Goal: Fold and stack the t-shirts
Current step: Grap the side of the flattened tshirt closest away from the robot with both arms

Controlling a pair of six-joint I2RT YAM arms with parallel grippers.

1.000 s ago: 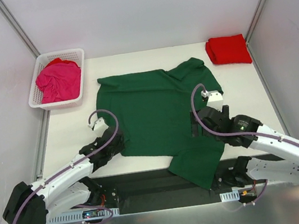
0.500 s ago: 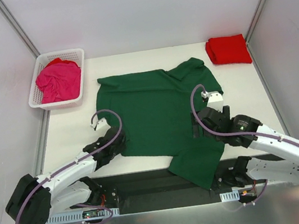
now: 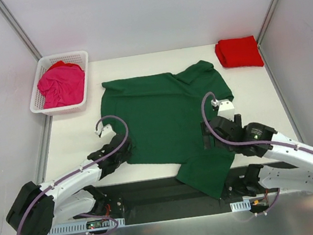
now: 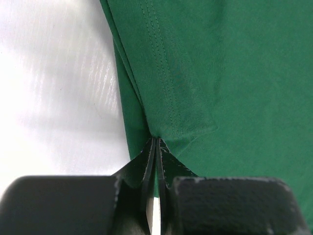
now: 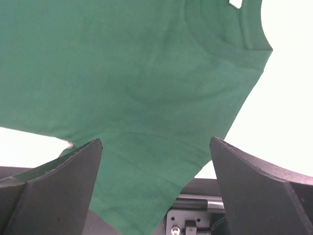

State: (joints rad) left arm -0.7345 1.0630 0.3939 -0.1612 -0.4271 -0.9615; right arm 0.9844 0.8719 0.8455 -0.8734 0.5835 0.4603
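The left hand (image 4: 155, 143) is closed tightly, and a fold of the dark green t-shirt (image 3: 156, 114) is pinched between its jaws at the near left edge of the cloth. The right hand (image 5: 155, 144) is held wide open above the right part of the same shirt, and nothing is gripped by it. The green t-shirt is spread on the table (image 3: 73, 136), not yet folded, and one part of it hangs over the near edge. The red t-shirt (image 3: 239, 52) is seen folded at the far right corner. The pink t-shirt (image 3: 62, 86) is seen crumpled in the white basket (image 3: 79, 57). One shirt is therefore judged finished; two foldings and the stacking are not yet done.
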